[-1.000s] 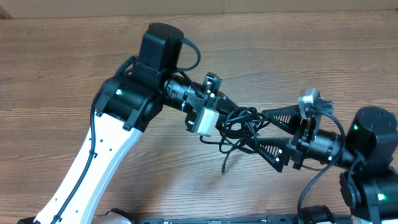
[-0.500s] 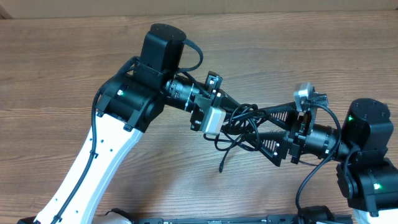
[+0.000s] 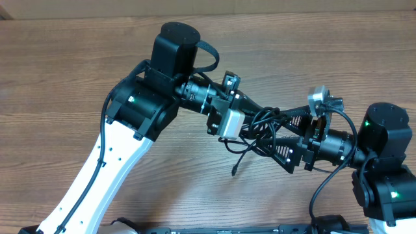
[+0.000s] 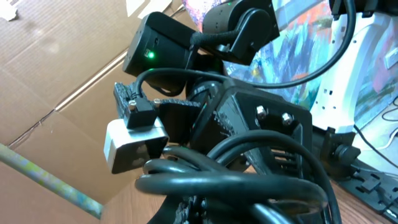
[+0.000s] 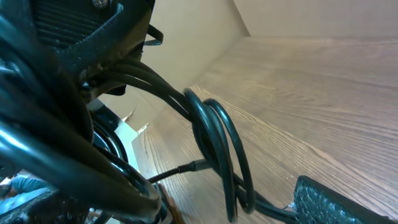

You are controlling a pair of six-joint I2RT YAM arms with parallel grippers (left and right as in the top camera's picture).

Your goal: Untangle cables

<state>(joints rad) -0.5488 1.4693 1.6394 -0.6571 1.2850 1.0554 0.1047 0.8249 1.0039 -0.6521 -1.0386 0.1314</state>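
While seemingly in left gripper (image 3: 255,121), cables (image 3: 263,131) amid wide right gripper (image 3: 273,135).

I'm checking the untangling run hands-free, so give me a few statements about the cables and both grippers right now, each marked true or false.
The left gripper is shut on the cables. True.
The right gripper is shut as well. False: it is open, straddling the bundle.
The cables lie separated in straight lines on the table. False: they are bunched in one tangle between the two grippers.
One loose cable end trails out of the bundle. True.
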